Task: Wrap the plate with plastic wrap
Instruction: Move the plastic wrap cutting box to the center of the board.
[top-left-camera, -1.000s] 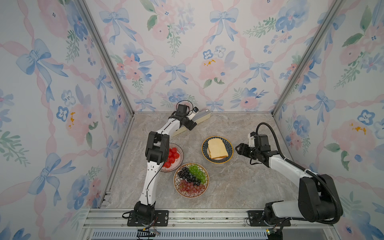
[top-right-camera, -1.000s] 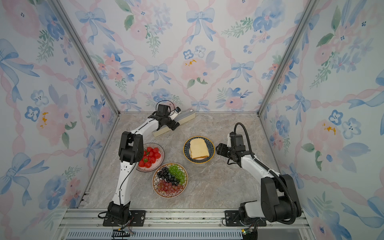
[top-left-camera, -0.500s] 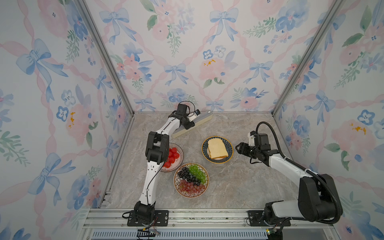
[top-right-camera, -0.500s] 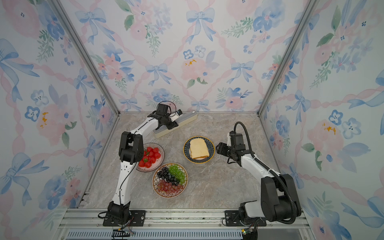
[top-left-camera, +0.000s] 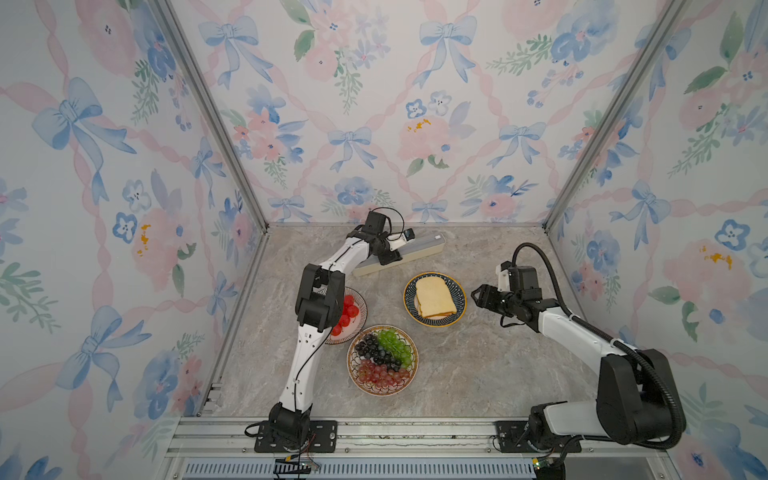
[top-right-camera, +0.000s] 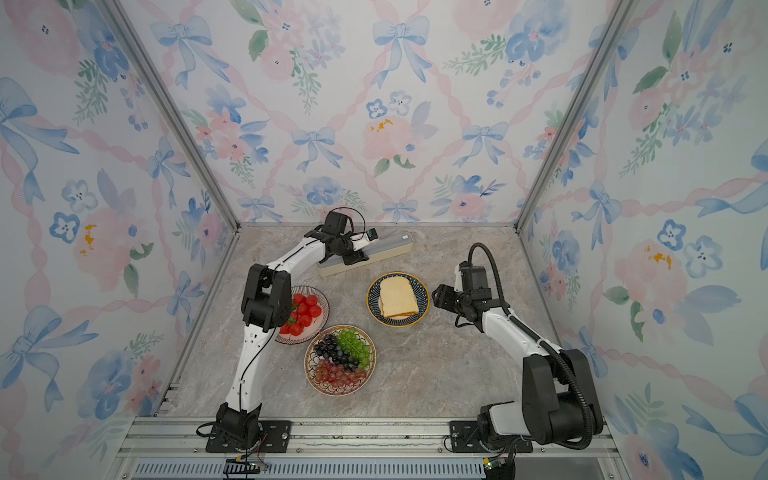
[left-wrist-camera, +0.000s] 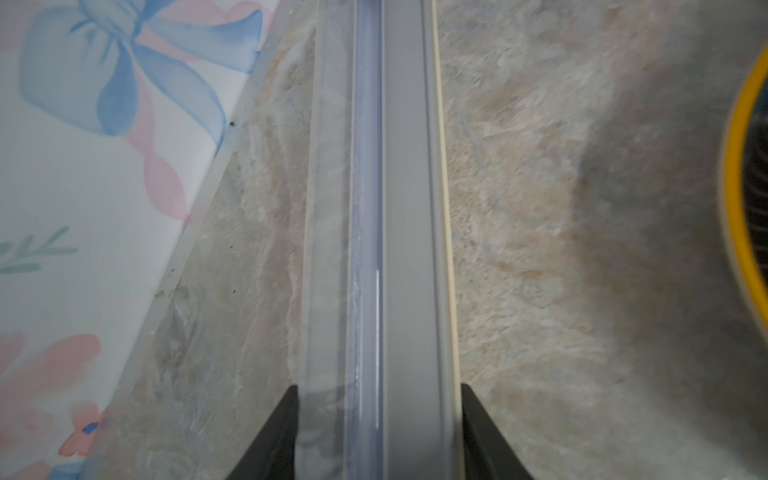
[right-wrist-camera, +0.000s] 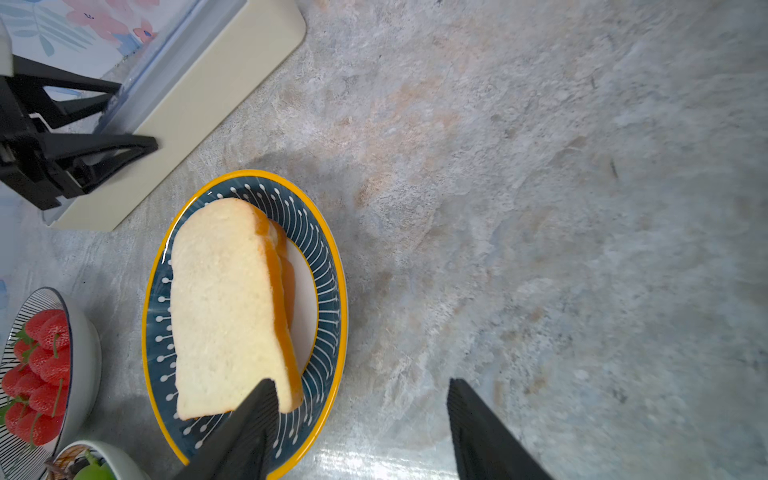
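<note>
Between floral-papered walls (top-left-camera: 374, 104), on a marbled tabletop (top-left-camera: 478, 374), the left gripper (left-wrist-camera: 377, 392) pinches the cream box (top-left-camera: 419, 245) across its width. The right gripper (right-wrist-camera: 361, 382) hangs half-spread and empty, just beside the plate (right-wrist-camera: 326, 291).

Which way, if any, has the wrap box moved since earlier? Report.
Yes. The wrap box slid rightward; its end now lies beyond the middle of the bread plate.

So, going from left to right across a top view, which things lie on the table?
Striped bowl of red strawberries → round patterned plate of green, black and red grapes → dark blue, yellow-rimmed plate of sliced bread. Left out: the long cream box with grey lid, which spans several.
</note>
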